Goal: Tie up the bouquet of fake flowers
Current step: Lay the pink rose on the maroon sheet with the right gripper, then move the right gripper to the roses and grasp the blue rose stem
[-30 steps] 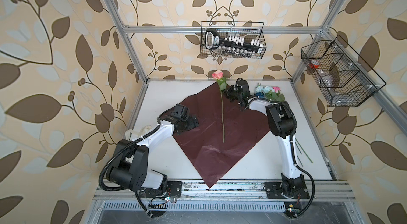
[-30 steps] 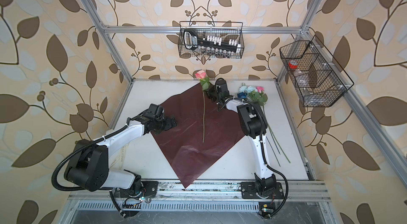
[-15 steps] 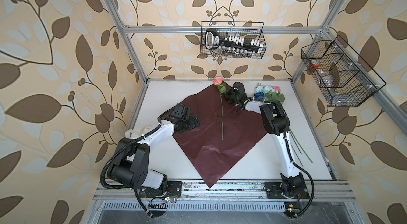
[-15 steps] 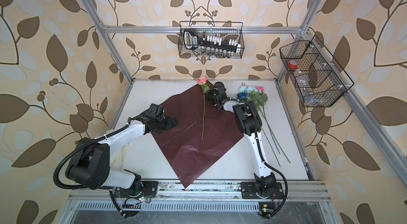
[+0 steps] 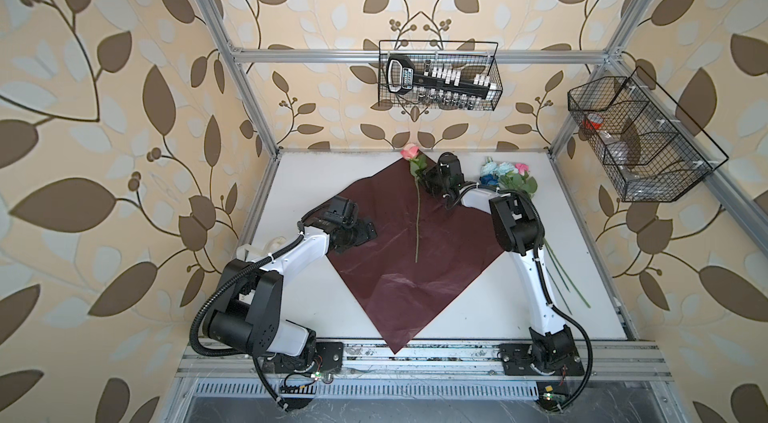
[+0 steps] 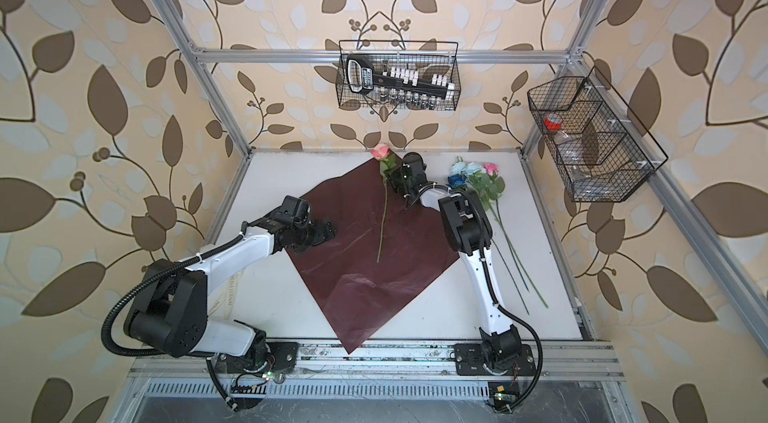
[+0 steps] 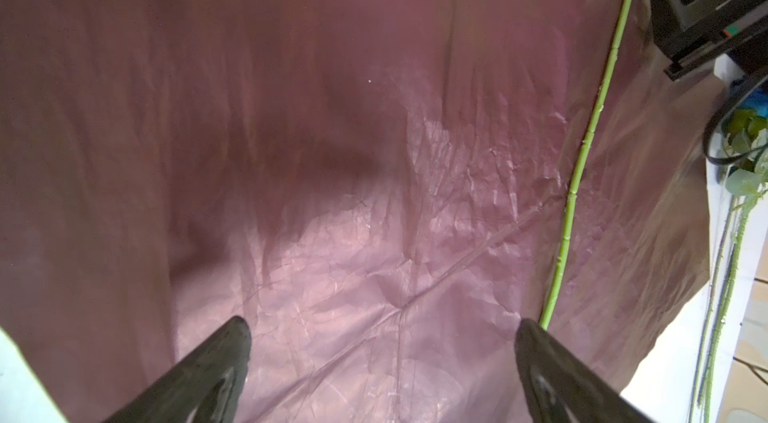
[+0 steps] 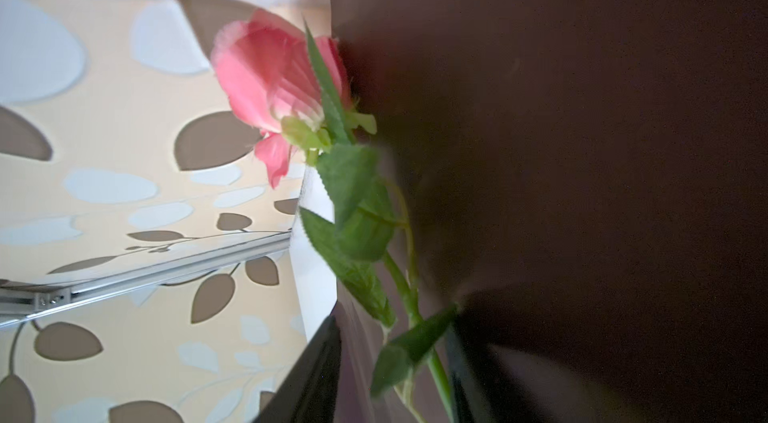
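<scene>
Looking down on a white table [image 5: 299,308], boxed in by an aluminium frame [image 5: 311,54] and cream wallpaper [image 5: 104,109] with big brown leaves. Got two black wire baskets hung up: back basket [image 5: 436,42] holding what looks like a socket set [image 5: 440,82], and side basket [image 5: 648,188] with contents too hard to make out. Spread diamond-wise over the middle of the table is a dark-red wrapping sheet [image 5: 395,275], crinkled toward the front. Also spotted a bit of cream ribbon [image 6: 226,300] poking out from under the left arm.

Bouquet of fake flowers [image 5: 505,177] parked at the back right of the table, off the sheet, just beside the right arm, with long stems trailing toward the front. One pink rose [image 5: 417,213] lying lengthwise on the sheet, bloom up at the table's back edge.

Left pincer [image 7: 382,342] spread wide over the sheet's left corner, holding nothing. Right pincer [image 8: 392,323] parted, with the rose stem running loose between the fingers.

Versus a second ago: right pincer clamped on that stem then, let go now. Bloom a touch lower in both top views. Right elbow swung inward a bit. Left arm in the same spot.
</scene>
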